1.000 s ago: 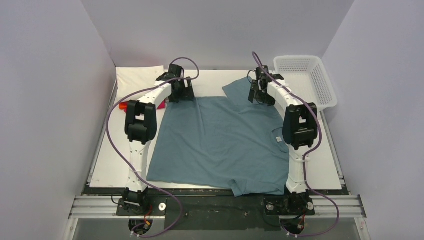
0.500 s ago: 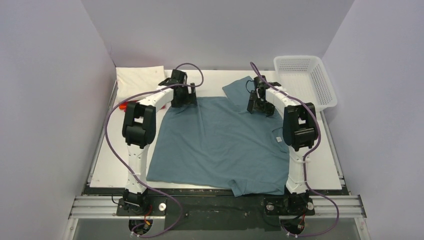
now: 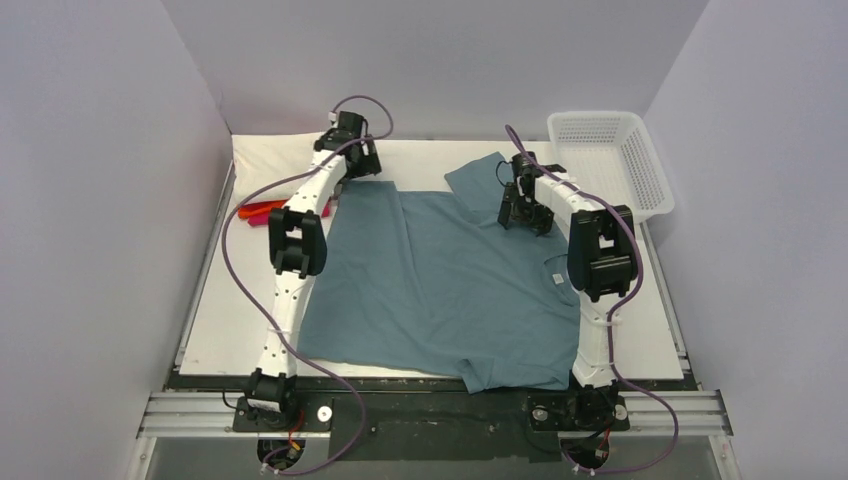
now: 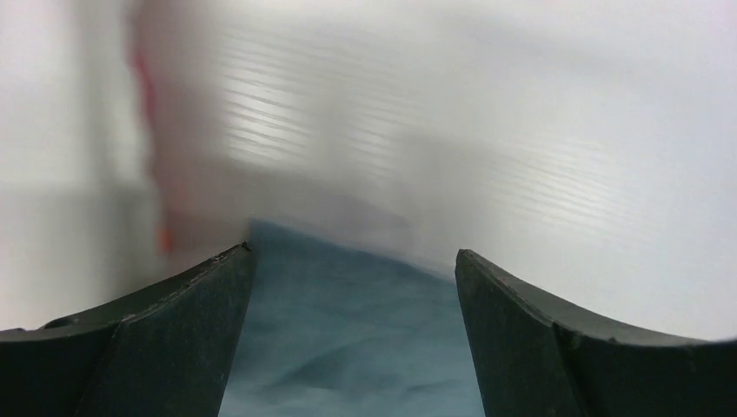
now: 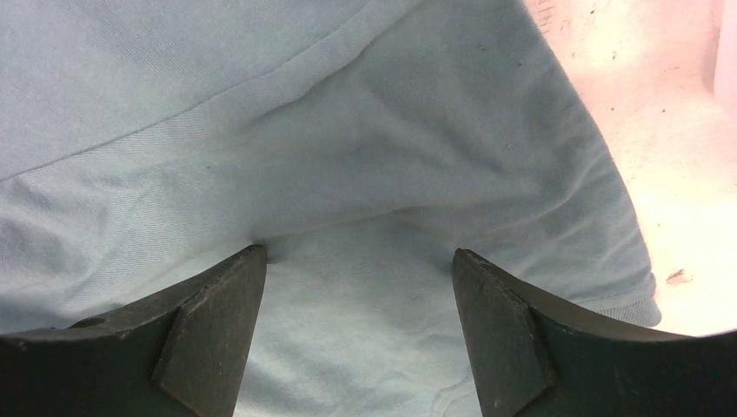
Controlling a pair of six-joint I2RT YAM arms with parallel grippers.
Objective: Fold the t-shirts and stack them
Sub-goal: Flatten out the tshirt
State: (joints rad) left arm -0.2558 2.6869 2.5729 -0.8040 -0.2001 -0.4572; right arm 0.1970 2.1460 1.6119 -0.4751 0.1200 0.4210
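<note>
The teal-blue t-shirt (image 3: 440,285) lies spread flat on the white table, one sleeve folded up at the far right. My left gripper (image 3: 360,165) is open over the shirt's far left corner; the left wrist view (image 4: 352,252) shows teal cloth (image 4: 348,347) between its fingers, blurred. My right gripper (image 3: 522,215) is open, its fingertips pressed down on the cloth (image 5: 304,130) by the far right sleeve, seen in the right wrist view (image 5: 356,252). A cream-white folded shirt (image 3: 275,150) lies at the back left. Orange and pink folded shirts (image 3: 262,212) show beside the left arm.
A white mesh basket (image 3: 610,160) stands at the back right corner. Grey walls close in the table on three sides. The shirt's near hem hangs over the table's front edge (image 3: 500,378), between the arm bases.
My left arm has stretched out and its gripper has moved back and slightly left, to the shirt's far left corner. My right gripper has shifted slightly nearer on the cloth.
</note>
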